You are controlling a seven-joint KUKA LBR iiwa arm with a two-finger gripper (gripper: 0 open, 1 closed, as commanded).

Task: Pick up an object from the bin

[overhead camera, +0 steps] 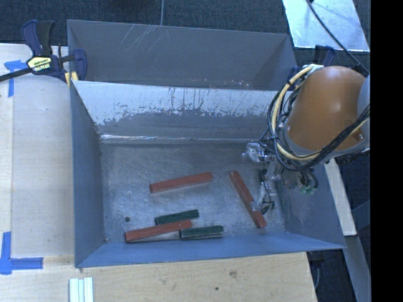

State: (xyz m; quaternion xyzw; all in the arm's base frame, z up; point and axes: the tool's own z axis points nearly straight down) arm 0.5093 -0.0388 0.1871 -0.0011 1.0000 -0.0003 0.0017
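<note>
My gripper (268,199) hangs low at the right side of the bin, beneath the arm's orange cover. Right beside it, on its left, lies a red-brown flat bar (247,199), slanting from upper left to lower right along the bin floor. The gripper's tip is close to the lower end of that bar; whether it touches the bar I cannot tell. Another red-brown bar (181,183) lies nearly level in the middle of the floor, well to the left of the gripper.
Near the front wall lie a dark green bar (177,217), a second dark green bar (201,232) and a long red-brown bar (157,231), close together. The bin's right wall stands just behind the gripper.
</note>
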